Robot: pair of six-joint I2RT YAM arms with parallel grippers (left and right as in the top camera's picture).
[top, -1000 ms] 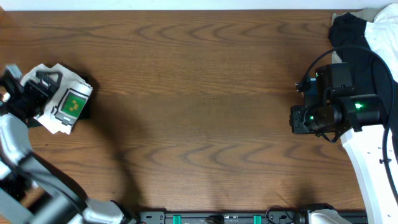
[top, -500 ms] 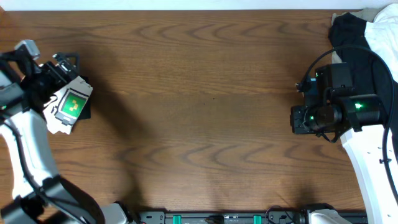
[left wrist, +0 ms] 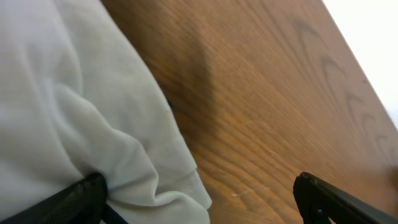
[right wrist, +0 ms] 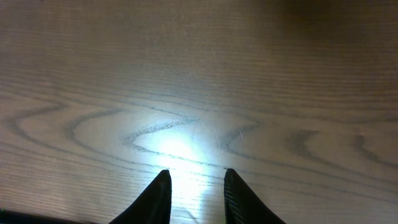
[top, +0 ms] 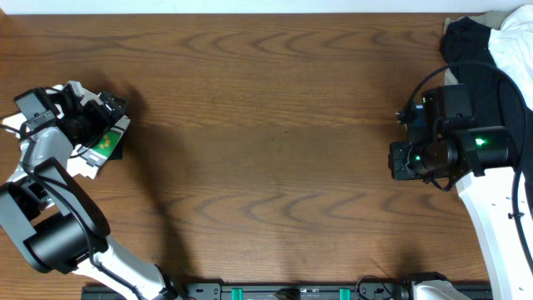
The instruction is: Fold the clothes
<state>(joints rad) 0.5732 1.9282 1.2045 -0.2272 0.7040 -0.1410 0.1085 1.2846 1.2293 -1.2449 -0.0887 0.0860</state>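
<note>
Now the left jaws are wide open by the folded shirt (left wrist: 68, 93), I think to let it lie. Right jaws, barely apart, hold nothing.

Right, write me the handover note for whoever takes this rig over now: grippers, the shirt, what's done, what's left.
Left gripper: wide open over the white T-shirt, one finger against its cloth, gripping nothing.
Right gripper: jaws slightly apart, empty, above bare table on the right side.
Shirt: a compact bundle at the table's left edge, green print facing up; a small dark garment shows at its right edge.
Done: the shirt looks folded.
Left: probably lift the left arm clear and check the fold. The black and pale heap in the far right corner lies unfolded.
</note>
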